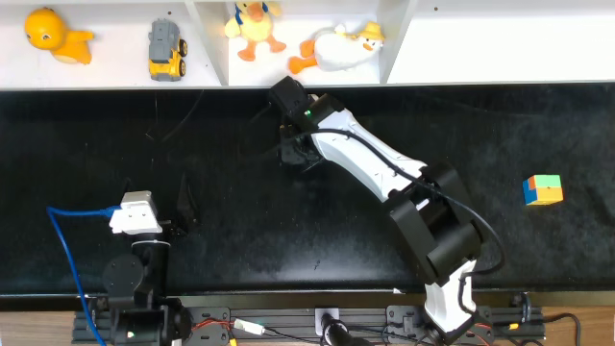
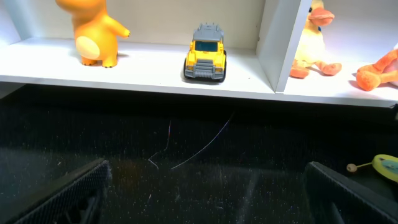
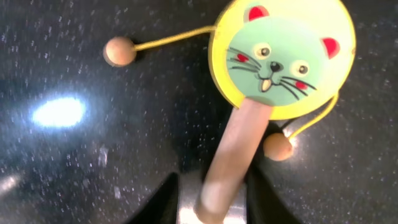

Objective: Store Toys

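A hand drum toy (image 3: pixel 283 59) with a green cat face, yellow rim, wooden handle and two beads on strings lies on the black table. My right gripper (image 3: pixel 214 202) is shut on its handle; in the top view this gripper (image 1: pixel 294 152) is near the back middle of the table, just in front of the shelf. The drum's edge (image 2: pixel 385 167) also peeks into the left wrist view. My left gripper (image 1: pixel 183 207) is open and holds nothing, low at the table's left, its fingers (image 2: pixel 74 193) spread wide and facing the shelf.
A white shelf (image 1: pixel 480 43) runs along the back, holding an orange dinosaur-like figure, a yellow truck (image 1: pixel 165 50), a plush duck (image 1: pixel 255 24) and a white plush duck (image 1: pixel 341 46). A coloured cube (image 1: pixel 543 189) sits at the table's right.
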Action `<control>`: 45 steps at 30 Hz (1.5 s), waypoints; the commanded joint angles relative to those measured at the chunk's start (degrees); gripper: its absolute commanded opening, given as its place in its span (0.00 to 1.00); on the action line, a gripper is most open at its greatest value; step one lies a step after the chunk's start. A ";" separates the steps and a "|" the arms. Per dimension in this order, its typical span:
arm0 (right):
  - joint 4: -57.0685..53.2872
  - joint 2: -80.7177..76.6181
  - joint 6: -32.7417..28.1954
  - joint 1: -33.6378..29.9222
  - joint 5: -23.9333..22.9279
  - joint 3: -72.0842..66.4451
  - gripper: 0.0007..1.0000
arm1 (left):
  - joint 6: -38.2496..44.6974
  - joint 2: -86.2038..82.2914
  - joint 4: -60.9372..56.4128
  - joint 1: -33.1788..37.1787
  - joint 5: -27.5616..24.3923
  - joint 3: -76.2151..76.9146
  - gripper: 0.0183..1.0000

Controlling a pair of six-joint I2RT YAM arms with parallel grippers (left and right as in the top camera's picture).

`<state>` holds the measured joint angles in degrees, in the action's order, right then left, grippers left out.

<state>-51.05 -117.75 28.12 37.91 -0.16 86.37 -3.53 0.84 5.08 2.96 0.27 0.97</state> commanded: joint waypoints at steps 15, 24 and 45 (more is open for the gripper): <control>-8.41 -1.11 0.66 0.15 3.76 0.17 0.04 | -1.05 -0.68 -0.28 -0.46 0.28 -0.50 1.00; -13.03 13.14 2.14 0.07 2.73 0.17 0.05 | -1.07 -0.68 -0.28 -0.46 0.28 -0.50 1.00; -30.14 30.42 -3.72 -23.23 -6.86 0.15 0.05 | -1.07 -0.68 -0.28 -0.46 0.28 -0.50 1.00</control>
<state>-82.06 -89.03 28.64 19.16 -5.34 86.19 -3.53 0.84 5.08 2.96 0.27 0.97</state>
